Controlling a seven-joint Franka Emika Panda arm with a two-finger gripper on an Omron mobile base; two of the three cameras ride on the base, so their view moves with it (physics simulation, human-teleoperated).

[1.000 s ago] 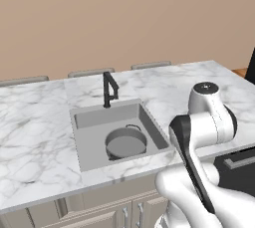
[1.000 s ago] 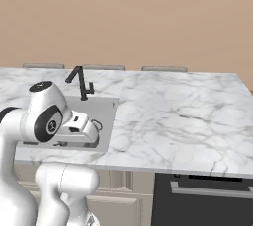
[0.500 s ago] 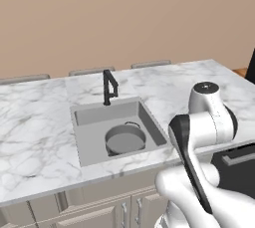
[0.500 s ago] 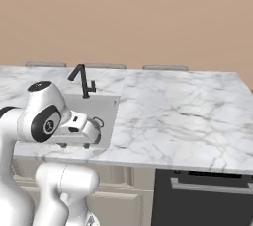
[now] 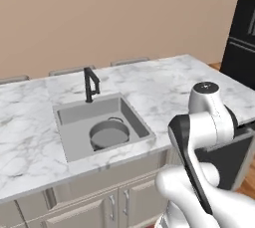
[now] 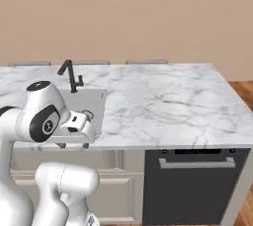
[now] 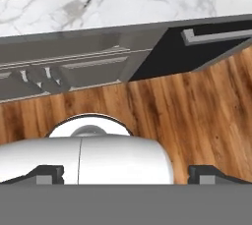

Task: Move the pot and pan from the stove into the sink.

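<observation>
The grey pot (image 5: 109, 133) sits upright inside the sink (image 5: 135, 118), right of centre, below the black faucet (image 5: 90, 83). The pan and the stove are out of view. My gripper (image 6: 73, 145) hangs in front of the counter edge by the sink (image 6: 97, 102), pointing down, well clear of the pot. In the hand view the gripper (image 7: 128, 175) is open wide, with nothing between its fingertips (image 7: 47, 174); wooden floor and cabinet fronts lie below it.
White marble counter (image 5: 164, 85) runs around the sink and far to the right (image 6: 168, 106). A dark dishwasher front (image 6: 197, 180) sits under the counter at the right. A black fridge (image 5: 244, 33) stands at the far right. Grey cabinet doors (image 7: 83, 69) are below the sink.
The whole scene has slid a little to the left in both base views, so the base has turned right. The arm keeps its pose and the gripper stays open. The pot has not moved in the sink.
</observation>
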